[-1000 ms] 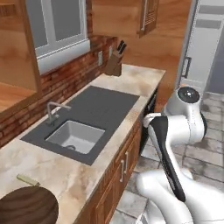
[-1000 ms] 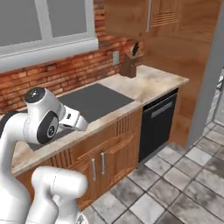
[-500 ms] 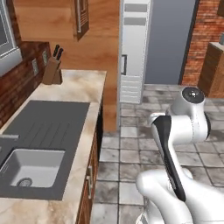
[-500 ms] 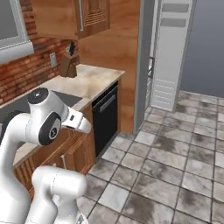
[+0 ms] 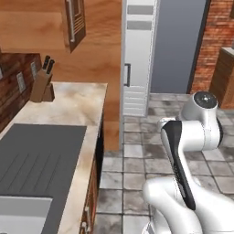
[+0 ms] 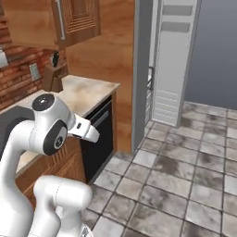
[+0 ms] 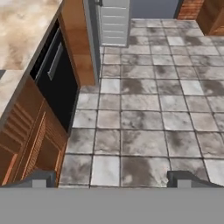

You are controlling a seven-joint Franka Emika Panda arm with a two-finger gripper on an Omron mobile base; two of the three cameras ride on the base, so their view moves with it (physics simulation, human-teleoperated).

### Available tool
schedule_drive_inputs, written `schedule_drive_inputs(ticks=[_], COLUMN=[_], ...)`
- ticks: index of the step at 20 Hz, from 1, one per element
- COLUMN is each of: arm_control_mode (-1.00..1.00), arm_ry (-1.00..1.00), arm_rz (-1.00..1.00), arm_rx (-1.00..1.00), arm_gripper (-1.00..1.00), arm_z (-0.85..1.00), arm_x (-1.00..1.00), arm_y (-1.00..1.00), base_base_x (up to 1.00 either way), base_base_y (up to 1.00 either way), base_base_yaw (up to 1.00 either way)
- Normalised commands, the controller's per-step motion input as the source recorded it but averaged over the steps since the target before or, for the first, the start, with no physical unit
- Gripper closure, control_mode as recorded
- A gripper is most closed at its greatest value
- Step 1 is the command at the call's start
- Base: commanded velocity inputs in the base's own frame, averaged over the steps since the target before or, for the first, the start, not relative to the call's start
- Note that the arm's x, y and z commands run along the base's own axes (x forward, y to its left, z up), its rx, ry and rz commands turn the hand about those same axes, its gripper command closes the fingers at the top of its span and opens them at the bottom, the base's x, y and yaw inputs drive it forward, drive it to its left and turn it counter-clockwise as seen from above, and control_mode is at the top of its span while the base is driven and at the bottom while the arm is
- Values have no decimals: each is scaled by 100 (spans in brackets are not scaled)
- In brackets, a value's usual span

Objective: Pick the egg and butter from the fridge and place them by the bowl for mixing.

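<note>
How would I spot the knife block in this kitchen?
Find the marble counter that runs beside the dark sink. At its far end, against the brick wall, stands the knife block: a slanted tan wooden block with dark handles poking up.

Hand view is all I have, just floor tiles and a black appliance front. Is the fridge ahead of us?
Observer: Yes. The fridge, grey with a dark vertical handle, stands past the end of the counter, a door open.
Operator: Anything on that counter I should know about?
Observer: A knife block sits near the brick wall at its far end.
Operator: And nearer to us?
Observer: A dark grey sink with a drainboard is set in the counter at the left base view's lower left.
Operator: Is the tool carrying anything?
Observer: No. The tool is open, its tips wide apart over bare tiles.
</note>
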Motion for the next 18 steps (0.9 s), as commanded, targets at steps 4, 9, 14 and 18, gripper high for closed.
schedule_drive_inputs(ticks=[4,9,14,18], arm_control_mode=[100,100,100,100], arm_ry=[0,0,0,0], arm_rz=[0,0,0,0], arm_rx=[0,0,0,0], arm_gripper=[-100,-100,-100,-100], arm_z=[0,0,0,0], arm_x=[0,0,0,0], arm_y=[0,0,0,0], base_base_x=[94,94,92,84], base_base_y=[-7,-5,-8,-12], base_base_yaw=[4,4,3,0])
